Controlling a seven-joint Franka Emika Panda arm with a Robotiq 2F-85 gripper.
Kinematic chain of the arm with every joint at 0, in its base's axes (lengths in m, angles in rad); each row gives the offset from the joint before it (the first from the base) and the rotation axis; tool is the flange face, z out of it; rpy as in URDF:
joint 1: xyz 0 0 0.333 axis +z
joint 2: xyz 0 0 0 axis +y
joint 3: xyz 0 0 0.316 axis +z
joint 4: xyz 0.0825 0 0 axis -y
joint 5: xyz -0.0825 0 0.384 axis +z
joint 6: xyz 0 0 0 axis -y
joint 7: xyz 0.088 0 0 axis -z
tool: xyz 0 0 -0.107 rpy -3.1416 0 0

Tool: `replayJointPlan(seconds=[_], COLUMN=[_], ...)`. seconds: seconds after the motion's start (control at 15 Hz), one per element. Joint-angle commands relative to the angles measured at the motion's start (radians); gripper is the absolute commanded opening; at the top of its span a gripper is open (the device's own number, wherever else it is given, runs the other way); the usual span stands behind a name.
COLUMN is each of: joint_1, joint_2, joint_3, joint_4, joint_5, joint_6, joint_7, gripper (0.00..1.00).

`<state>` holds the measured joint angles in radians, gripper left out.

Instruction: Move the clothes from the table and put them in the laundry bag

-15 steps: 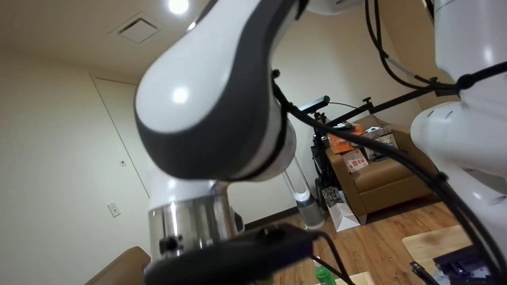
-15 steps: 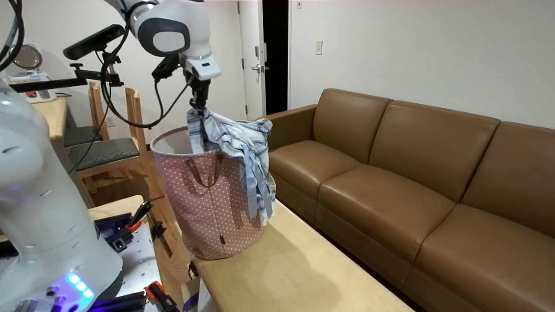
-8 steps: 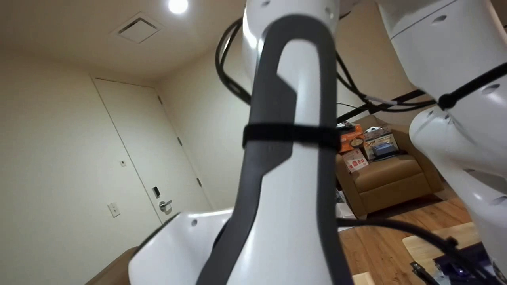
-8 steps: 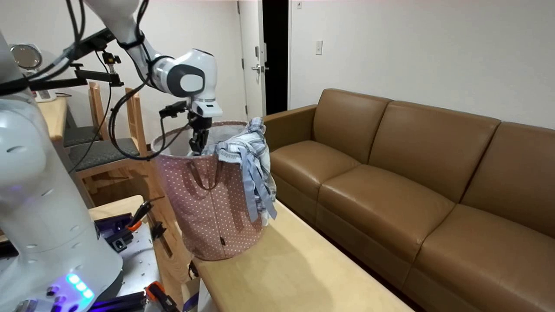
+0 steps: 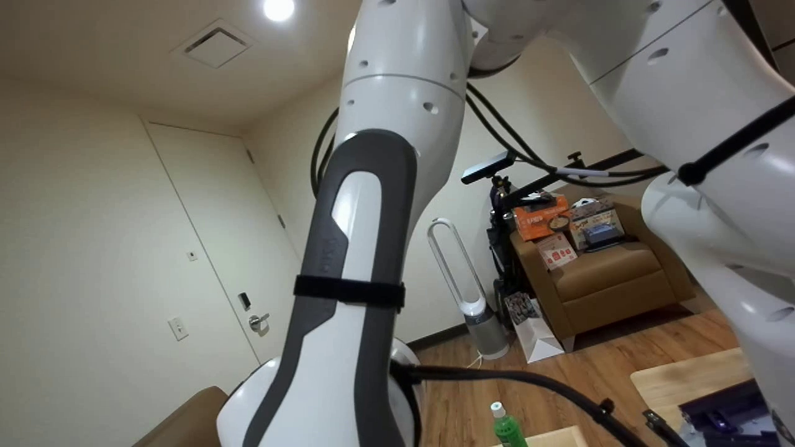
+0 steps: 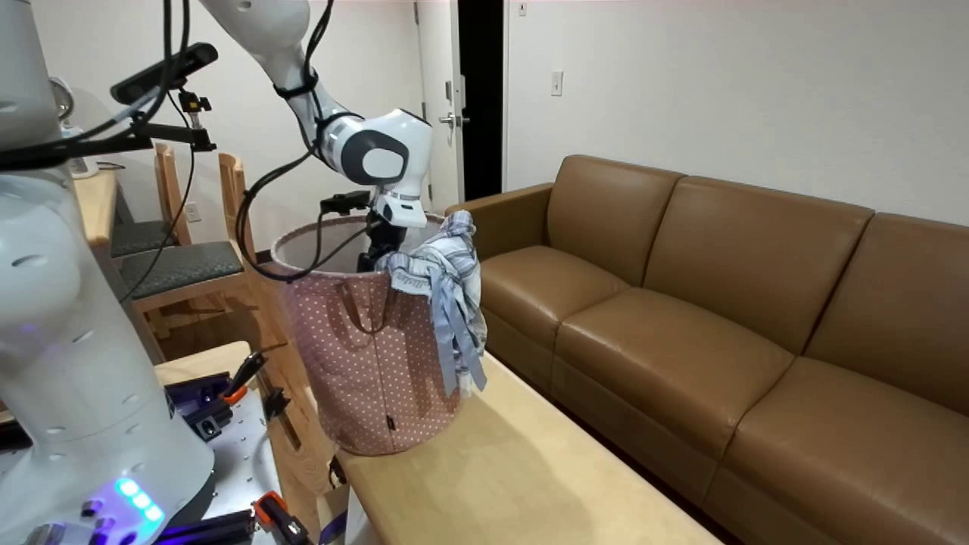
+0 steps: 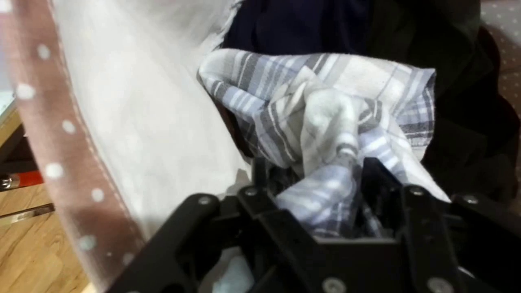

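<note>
Low on laundry bag (image 6: 356, 363), illegible label (image 6: 391, 422).

We log a glossy white arm (image 5: 385, 102), dark grey panels (image 5: 396, 198), black strap (image 5: 348, 290) and cables (image 5: 497, 375); black hand (image 7: 315, 173), round screws (image 7: 333, 285); blue base lights (image 6: 140, 499).

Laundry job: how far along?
Looks done: dark fabric lies inside the laundry bag. In progress: the plaid garment, partly in the bag; the pincer stands open astride a fold of it. Left: the remainder hangs down the bag's outside, so it probably needs tucking in.
</note>
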<state>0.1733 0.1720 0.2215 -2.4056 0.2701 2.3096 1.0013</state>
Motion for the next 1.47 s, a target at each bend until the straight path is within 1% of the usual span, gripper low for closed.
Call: replayJointPlan(seconds=[0.0, 0.13, 0.27, 0.4, 0.47, 0.53, 0.6, 0.67, 0.73, 0.87, 1.0, 1.13, 1.27, 1.4], joint_1=[0.010, 0.029, 0.058, 0.080, 0.079, 0.073, 0.058, 0.042, 0.023, -0.026, -0.082, -0.126, -0.148, -0.142], joint_2=[-0.104, -0.160, -0.225, -0.322, -0.378, -0.430, -0.481, -0.527, -0.564, -0.614, -0.613, -0.565, -0.507, -0.438], joint_3=[-0.008, 0.004, 0.021, 0.039, 0.040, 0.037, 0.019, -0.008, -0.035, -0.112, -0.176, -0.229, -0.266, -0.298], joint_4=[-0.018, -0.021, -0.028, -0.055, -0.080, -0.105, -0.132, -0.159, -0.181, -0.235, -0.271, -0.286, -0.296, -0.293], joint_5=[0.054, 0.024, -0.032, -0.086, -0.085, -0.058, -0.007, 0.031, 0.054, 0.109, 0.153, 0.221, 0.314, 0.453], joint_6=[-0.068, -0.146, -0.219, -0.231, -0.206, -0.172, -0.157, -0.157, -0.164, -0.164, -0.141, -0.101, -0.054, -0.039], joint_7=[-0.069, -0.084, -0.084, -0.061, -0.054, -0.044, -0.047, -0.079, -0.088, -0.142, -0.176, -0.212, -0.238, -0.283], gripper=[0.94, 1.00, 1.00, 1.00, 1.00, 1.00, 1.00, 1.00, 1.00, 1.00, 1.00, 1.00, 1.00, 1.00])
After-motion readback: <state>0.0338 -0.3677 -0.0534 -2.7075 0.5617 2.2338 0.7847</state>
